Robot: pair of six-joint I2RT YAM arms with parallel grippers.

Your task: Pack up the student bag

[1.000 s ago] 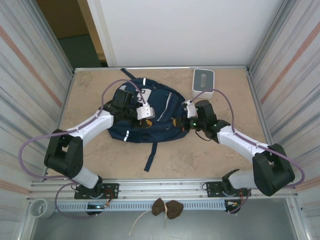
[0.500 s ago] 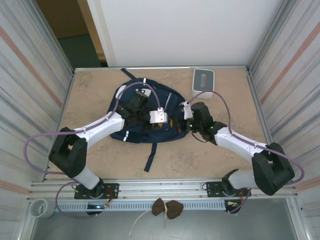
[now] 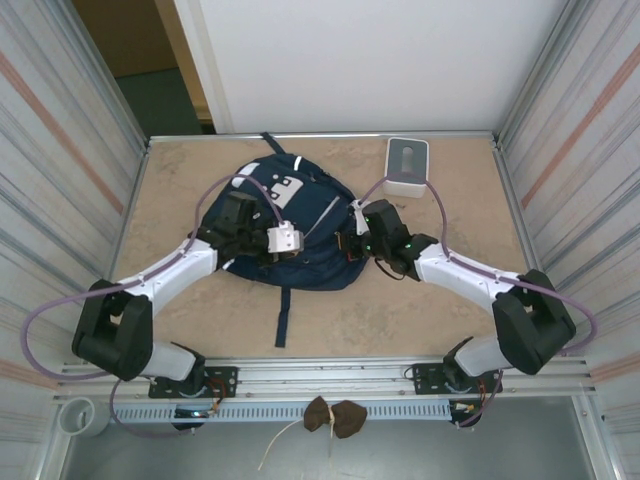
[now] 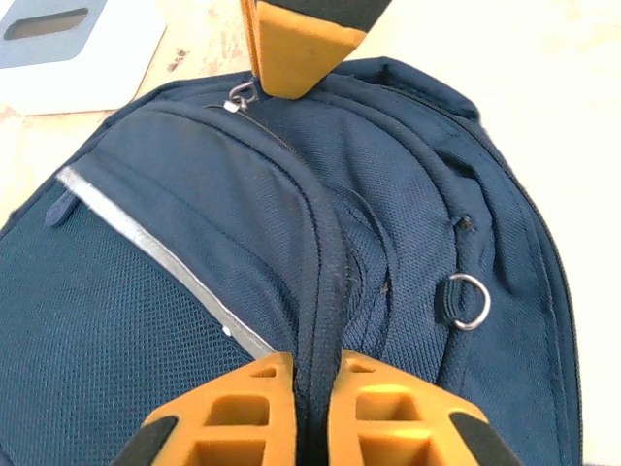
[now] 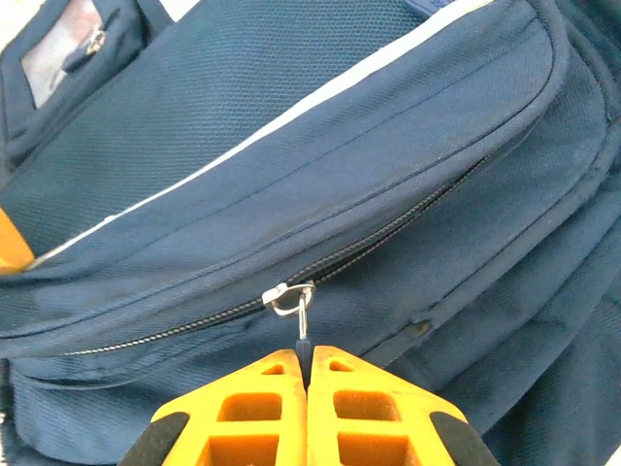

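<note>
Your student bag lies mid-bench: navy fabric with a thin reflective stripe. Your left gripper has its jaws pinched on the bag's seam ridge. Your right gripper has its jaws clamped tight on the zipper pull.

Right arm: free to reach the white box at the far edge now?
Probably not yet: the right gripper is shut on the zipper pull of the student bag and would have to release first. Otherwise the box lies near, with bare table between.
</note>
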